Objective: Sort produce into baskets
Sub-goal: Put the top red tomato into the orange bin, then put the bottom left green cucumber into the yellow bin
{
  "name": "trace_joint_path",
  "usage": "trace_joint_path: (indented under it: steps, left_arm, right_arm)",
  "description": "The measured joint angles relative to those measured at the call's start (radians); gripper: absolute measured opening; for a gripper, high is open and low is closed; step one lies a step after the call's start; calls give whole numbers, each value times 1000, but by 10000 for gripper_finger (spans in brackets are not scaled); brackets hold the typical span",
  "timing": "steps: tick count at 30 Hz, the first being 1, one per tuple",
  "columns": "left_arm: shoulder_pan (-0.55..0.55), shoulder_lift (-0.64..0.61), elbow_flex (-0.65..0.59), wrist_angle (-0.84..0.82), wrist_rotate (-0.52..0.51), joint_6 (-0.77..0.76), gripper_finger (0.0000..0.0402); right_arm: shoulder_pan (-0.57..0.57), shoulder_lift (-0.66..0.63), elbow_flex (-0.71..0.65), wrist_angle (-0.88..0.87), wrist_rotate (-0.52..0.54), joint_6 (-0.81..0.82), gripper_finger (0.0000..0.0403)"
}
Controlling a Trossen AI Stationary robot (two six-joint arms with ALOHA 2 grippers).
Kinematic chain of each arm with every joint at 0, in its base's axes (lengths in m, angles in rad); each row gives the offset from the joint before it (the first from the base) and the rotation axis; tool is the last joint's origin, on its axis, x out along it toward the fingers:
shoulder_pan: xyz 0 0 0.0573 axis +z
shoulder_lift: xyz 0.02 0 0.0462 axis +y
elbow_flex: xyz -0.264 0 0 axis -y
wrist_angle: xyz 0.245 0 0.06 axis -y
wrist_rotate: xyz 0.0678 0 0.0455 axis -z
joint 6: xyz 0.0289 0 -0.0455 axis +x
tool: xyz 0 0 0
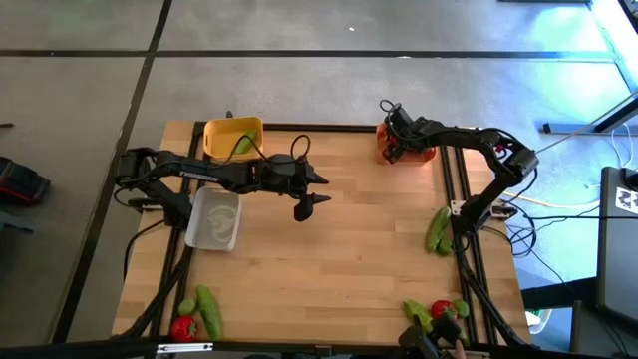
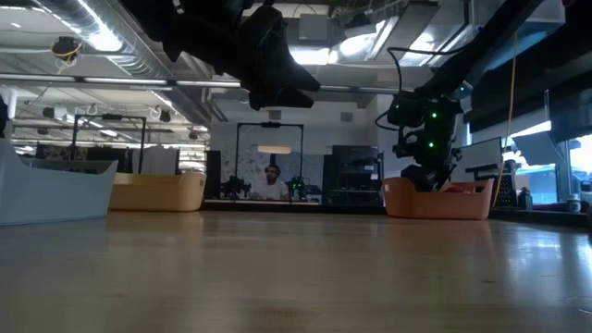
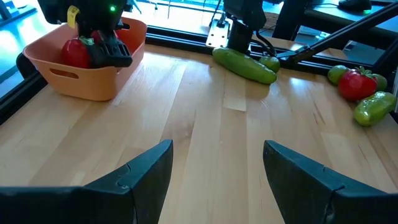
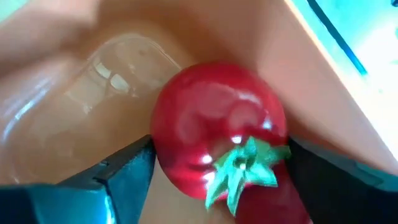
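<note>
At the worktop's [image 1: 329, 259] front left corner a red tomato [image 1: 182, 328] lies just beside two green pieces [image 1: 209, 311], none of them sorted yet. Farther back on that side the whitish tray [image 1: 215, 218] looks empty, and the yellow basket [image 1: 232, 138] behind it holds a green piece [image 1: 242, 145]. The left hand [image 1: 311, 192] hangs above the middle of the worktop with its fingers spread and nothing between them, waiting. To the right, at the back edge, the right hand [image 1: 391, 143] is down inside the orange basket [image 1: 427, 156], and its wrist view shows a red tomato [image 4: 217, 140] with its green top sitting between the fingers, which stand a little clear of it on both sides, so the hand looks released or close to it, the tomato resting against the basket wall. The step in hand seems to be the drop: to do it well, keep the fingers wide, lift straight up so neither finger drags the tomato or catches the rim, and clear the basket fully before swinging. Next targets lie along the right edge, a pair of cucumbers [image 1: 438, 229], and at the front right a tomato [image 1: 442, 310] among green pieces [image 1: 417, 313].
</note>
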State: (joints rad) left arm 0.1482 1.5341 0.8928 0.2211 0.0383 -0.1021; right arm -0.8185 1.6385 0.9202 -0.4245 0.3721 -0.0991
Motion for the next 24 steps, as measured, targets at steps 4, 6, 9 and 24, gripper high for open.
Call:
trace_joint_path:
  steps: [4, 6, 9, 24]
  left_arm:
    - [0, 0, 0, 0, 0, -1, 245]
    - [0, 0, 0, 0, 0, -2, 245]
    - [0, 0, 0, 0, 0, -5, 245]
    - [-89, 0, 0, 0, 1, 4, 245]
  right_arm:
    - [1, -45, 54, -79, 2, -3, 350]
    - [1, -75, 87, -137, 2, -3, 348]
    - [14, -130, 129, -193, -11, 10, 344]
    - [315, -311, 147, -153, -182, 81, 339]
